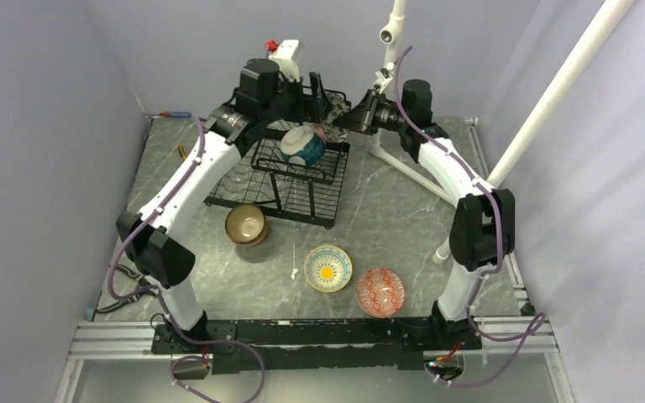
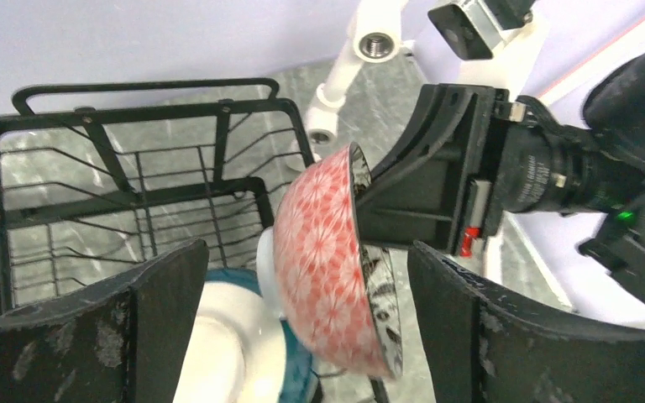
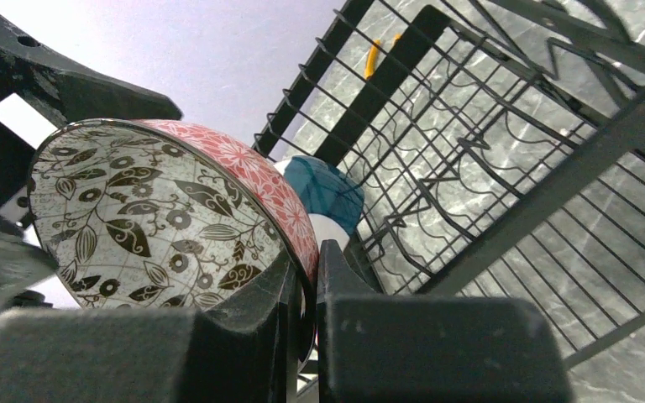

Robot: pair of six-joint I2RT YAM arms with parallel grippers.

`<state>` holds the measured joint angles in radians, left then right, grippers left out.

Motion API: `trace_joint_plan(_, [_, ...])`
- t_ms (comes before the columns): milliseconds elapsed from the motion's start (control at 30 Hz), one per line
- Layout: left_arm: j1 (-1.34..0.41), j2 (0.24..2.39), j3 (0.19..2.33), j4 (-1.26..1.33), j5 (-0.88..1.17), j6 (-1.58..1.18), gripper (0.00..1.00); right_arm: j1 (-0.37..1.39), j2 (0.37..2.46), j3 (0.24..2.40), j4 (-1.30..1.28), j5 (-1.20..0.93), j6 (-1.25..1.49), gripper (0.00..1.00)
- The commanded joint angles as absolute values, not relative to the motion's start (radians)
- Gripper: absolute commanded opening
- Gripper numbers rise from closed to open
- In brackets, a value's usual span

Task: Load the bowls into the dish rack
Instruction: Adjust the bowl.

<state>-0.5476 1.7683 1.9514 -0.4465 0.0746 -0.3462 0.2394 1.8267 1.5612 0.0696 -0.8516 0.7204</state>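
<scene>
Your right gripper pinches the rim of the red bowl, on edge over the rack just beside the teal bowl, while your left gripper stands spread either side of it, not touching.

A grey, marble-veined worktop fills the booth, closed in by plain pale walls. On the right a white pipe stand slants up out of the top of view, with an upright pipe to its left. A screwdriver with a blue and red handle lies in the far left corner. A small white scrap sits mid-worktop, and a metal rail runs along the near edge.
</scene>
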Motion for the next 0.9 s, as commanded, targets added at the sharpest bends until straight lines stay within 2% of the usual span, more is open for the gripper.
trace_joint_plan(0, [-0.501, 1.681, 1.937, -0.484, 0.241, -0.468, 0.94, 0.214, 1.718, 1.554, 0.171, -0.895, 0.705, 0.0])
trace_joint_plan(233, [-0.437, 1.684, 1.886, -0.549, 0.468, -0.609, 0.94, 0.211, 1.664, 1.515, 0.245, -0.957, 0.705, 0.0])
trace_joint_plan(400, [-0.437, 1.669, 1.812, -0.473, 0.577, -0.643, 0.94, 0.212, 1.638, 1.477, 0.251, -0.956, 0.706, 0.0])
trace_joint_plan(700, [-0.468, 1.695, 1.778, -0.385, 0.644, -0.692, 0.94, 0.215, 1.617, 1.422, 0.296, -0.972, 0.74, 0.0])
trace_joint_plan(800, [-0.478, 1.712, 1.79, -0.38, 0.658, -0.693, 0.85, 0.216, 1.609, 1.405, 0.311, -0.97, 0.75, 0.0])
trace_joint_plan(867, [-0.482, 1.72, 1.799, -0.378, 0.661, -0.697, 0.85, 0.219, 1.613, 1.406, 0.311, -0.974, 0.75, 0.0])
